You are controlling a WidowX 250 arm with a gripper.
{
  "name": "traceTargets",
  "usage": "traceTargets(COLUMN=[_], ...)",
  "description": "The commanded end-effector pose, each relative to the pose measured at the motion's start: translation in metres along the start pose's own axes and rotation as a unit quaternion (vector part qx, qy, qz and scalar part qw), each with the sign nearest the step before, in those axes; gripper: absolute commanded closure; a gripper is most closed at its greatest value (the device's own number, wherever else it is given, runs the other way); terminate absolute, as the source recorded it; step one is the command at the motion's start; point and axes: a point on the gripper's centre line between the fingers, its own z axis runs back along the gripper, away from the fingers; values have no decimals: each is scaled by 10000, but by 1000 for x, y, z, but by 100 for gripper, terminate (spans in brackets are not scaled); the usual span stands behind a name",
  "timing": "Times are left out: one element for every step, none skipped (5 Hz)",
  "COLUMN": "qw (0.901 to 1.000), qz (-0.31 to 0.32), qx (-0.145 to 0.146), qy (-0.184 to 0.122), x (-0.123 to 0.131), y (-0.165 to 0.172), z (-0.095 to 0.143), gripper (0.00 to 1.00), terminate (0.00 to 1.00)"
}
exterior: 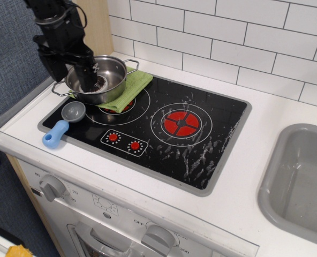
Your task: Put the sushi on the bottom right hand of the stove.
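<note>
The sushi [100, 82] lies inside the steel pot [115, 67] on the back left of the black stove [158, 126]; only part of its white rim and dark ring shows. My gripper [89, 80] reaches down into the pot over the left side of the sushi. Its fingers are dark and open, and I cannot tell whether they touch the sushi. The bottom right of the stove [201, 166] shows only white scuff marks.
A green cloth [129, 88] lies under the pot. A grey scoop with blue handle [62, 123] lies on the stove's left edge. A grey sink [303, 182] is at the right. White tiles stand behind, oven knobs below the front edge.
</note>
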Motion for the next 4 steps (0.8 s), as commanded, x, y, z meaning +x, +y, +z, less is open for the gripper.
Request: traceTargets(qw=[9999,9999,9999,10000], qz=[28,91,96,53], qx=[96,65,56,43], qy=[-101,-96,-79,-51], x=[26,32,35,34], y=[3,3,4,3], z=[-2,-7,-12,-13], gripper=[0,0,100,100], terminate=[0,0,0,0])
